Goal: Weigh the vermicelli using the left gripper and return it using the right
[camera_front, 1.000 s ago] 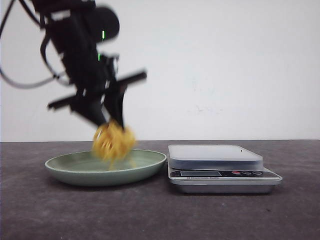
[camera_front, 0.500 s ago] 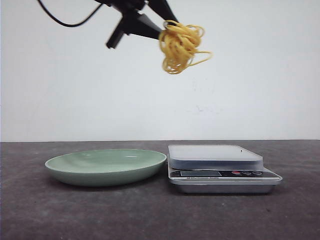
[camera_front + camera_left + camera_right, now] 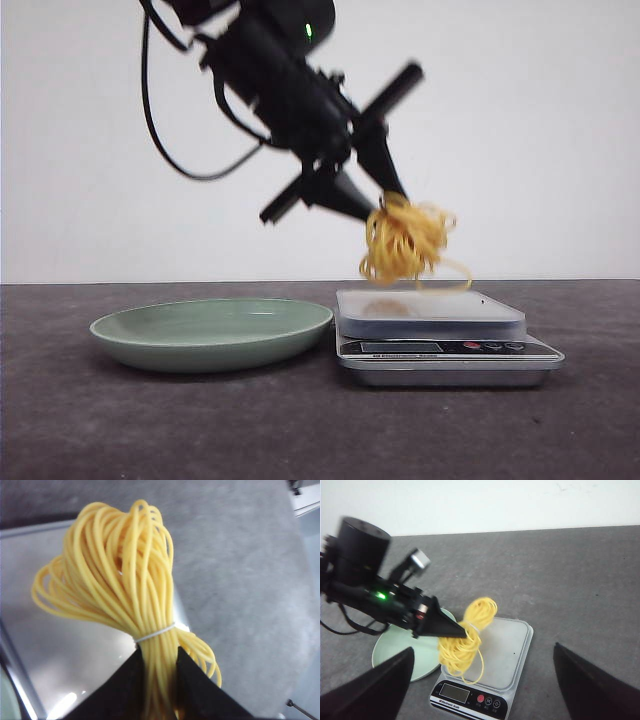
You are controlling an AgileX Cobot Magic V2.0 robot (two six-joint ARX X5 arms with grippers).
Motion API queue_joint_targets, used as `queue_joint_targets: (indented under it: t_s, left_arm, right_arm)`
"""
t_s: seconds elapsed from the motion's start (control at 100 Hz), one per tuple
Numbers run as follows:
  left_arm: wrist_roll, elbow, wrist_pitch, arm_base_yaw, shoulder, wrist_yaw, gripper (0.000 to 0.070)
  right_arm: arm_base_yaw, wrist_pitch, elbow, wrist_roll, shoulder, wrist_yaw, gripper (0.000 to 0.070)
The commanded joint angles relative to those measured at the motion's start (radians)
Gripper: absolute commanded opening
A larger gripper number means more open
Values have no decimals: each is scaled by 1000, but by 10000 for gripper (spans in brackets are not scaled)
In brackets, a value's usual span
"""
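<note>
My left gripper [image 3: 377,203] is shut on the vermicelli [image 3: 405,243], a yellow noodle nest tied with a thin white band. It hangs just above the left part of the scale's platform [image 3: 460,303], its lowest strand close to the platform or touching it. In the left wrist view the two black fingers [image 3: 197,685] pinch the bundle [image 3: 117,580] below the band, over the shiny platform [image 3: 75,665]. The right wrist view shows the left gripper [image 3: 457,628], the noodles [image 3: 465,640] and the scale [image 3: 507,650] from above. My right gripper [image 3: 480,690] is open and empty, high above the scale.
A pale green plate [image 3: 160,345] sits empty on the dark table, left of the scale; it also shows in the right wrist view [image 3: 422,657]. The scale's display and buttons [image 3: 440,347] face the front. A white wall stands behind.
My left gripper lifted the vermicelli off the plate, swung it up high and to the right, and has now come down with it over the scale. The plate is empty.
</note>
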Motion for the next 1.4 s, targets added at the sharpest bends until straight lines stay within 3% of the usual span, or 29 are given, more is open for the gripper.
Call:
queue_joint_targets:
  t_s: [0.0,0.17,0.23,0.28,0.36,0.42,0.58,0.77,0.89,1.09,1.2,1.33,1.39]
  left_arm:
    - [-3,16,26,-9,33,3,10]
    - [-3,16,29,-11,79,14,11]
    - [-3,16,29,-12,87,18,45]
    - [-3,16,31,-12,88,18,138]
    - [-2,16,45,-13,88,21,361]
    - [-2,24,48,-13,87,34,434]
    - [6,53,31,-10,59,64,434]
    - [90,76,-19,-2,-64,58,428]
    - [187,76,-124,10,-205,-27,426]
    - [330,76,-310,11,-492,-278,423]
    - [351,76,-394,10,-655,-367,422]
    - [362,76,-496,8,-835,-403,419]
    - [365,76,-570,8,-915,-424,383]
  right_arm:
    - [2,0,20,-11,5,1,561]
    - [2,-4,20,-15,5,2,561]
    - [2,-4,20,-16,5,2,562]
    - [2,-4,20,-16,5,1,562]
    - [2,-4,20,-19,5,2,562]
    - [2,-4,20,-19,5,1,562]
    - [2,-8,20,-23,5,2,562]
    - [2,-19,20,-23,5,2,562]
    - [2,-24,20,-24,5,1,562]
    - [2,-32,20,-31,5,2,562]
    - [2,-34,20,-30,5,2,561]
    - [9,-34,20,-30,6,1,561]
    - [20,-32,20,-30,19,-2,561]
